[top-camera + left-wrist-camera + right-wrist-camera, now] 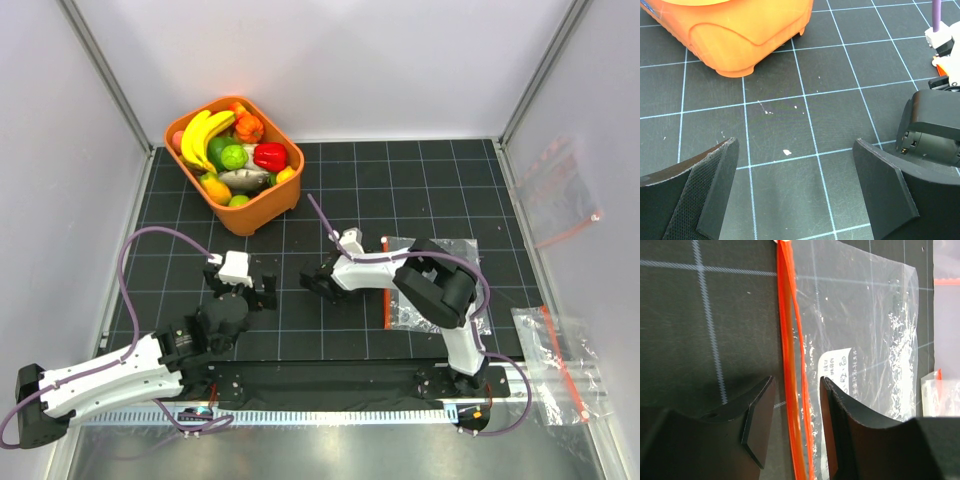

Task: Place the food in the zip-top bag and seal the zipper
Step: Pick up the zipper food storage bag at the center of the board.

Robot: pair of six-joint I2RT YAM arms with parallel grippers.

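Closest to the lens in the right wrist view, the right hand (797,381) has its two dark fingers standing on either side of the zipper (790,340). The red-orange strip runs up the frame between them with a sliver of dark counter (400,180) showing on each side. The hand is therefore partly open around the strip and has hold of nothing. The bag (865,330) lies flat and looks empty, filling the right half of that view; in the top view it sits right of centre, partly under the right arm. The left hand (795,145) hovers well above bare counter just left of centre in the top view, its fingers spread as wide as they go and nothing between them. All the food (235,155) is heaped in the orange tub (255,215) at upper left, well apart from the bag. By my reading the work is at its first step, getting the bag's mouth open or held, and no piece has gone in yet. The next move seems to call for the right hand to close on one lip of the mouth and lift it, and for the left to reach up to the tub for a fruit.
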